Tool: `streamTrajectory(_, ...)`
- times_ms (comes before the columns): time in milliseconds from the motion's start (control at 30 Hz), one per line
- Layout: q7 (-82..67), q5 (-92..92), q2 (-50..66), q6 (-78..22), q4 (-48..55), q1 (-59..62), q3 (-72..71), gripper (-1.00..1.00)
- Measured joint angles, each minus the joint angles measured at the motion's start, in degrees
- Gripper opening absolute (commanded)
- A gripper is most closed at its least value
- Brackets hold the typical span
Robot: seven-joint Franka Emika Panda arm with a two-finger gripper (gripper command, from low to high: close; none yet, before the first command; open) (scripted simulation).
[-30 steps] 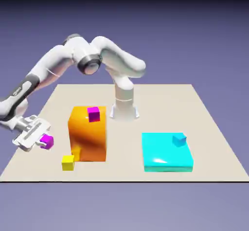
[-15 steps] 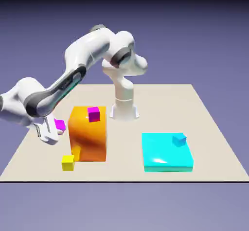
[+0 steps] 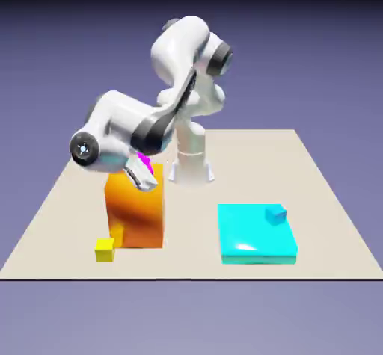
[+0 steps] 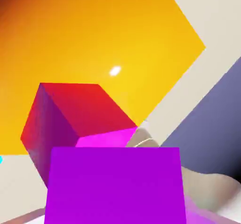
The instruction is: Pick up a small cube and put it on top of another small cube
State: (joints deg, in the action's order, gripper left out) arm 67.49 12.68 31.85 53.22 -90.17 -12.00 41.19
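Claw (image 3: 143,173): over the top of the orange block, at its far side; fingers pinching the held cube, seen large between them in the hand view
Held cube (image 4: 113,185): magenta, fills the bottom of the hand view; in the exterior view only a sliver of magenta (image 3: 146,162) shows at the claw, and which cube that is cannot be told
Second cube (image 4: 77,117): magenta, on top of the orange block, just ahead of the held cube in the hand view and turned at an angle to it; whether the two touch cannot be told
Orange block (image 3: 135,213): directly under the claw, standing on the table; its top spreads behind both cubes in the hand view (image 4: 94,39)
Yellow cube (image 3: 105,250): on the table, below the claw and toward the exterior view's left, just beside the orange block's near corner
Cyan slab (image 3: 256,234): well apart from the claw, toward the exterior view's right, flat on the table
Blue cube (image 3: 276,214): on the slab's far right corner, the only thing on it
Table (image 3: 329,219): beige, carries block, slab and yellow cube
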Motion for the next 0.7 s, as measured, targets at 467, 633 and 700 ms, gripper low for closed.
streamTrajectory(467,-10.04,14.74,-5.27,-1.77,-4.68,18.75,-11.8,-1.0)
streamTrajectory(633,-10.39,13.96,-8.58,3.54,-12.91,16.45,-11.89,1.0)
streamTrajectory(700,-10.31,14.13,-7.75,2.2,-10.84,17.03,-11.87,1.0)
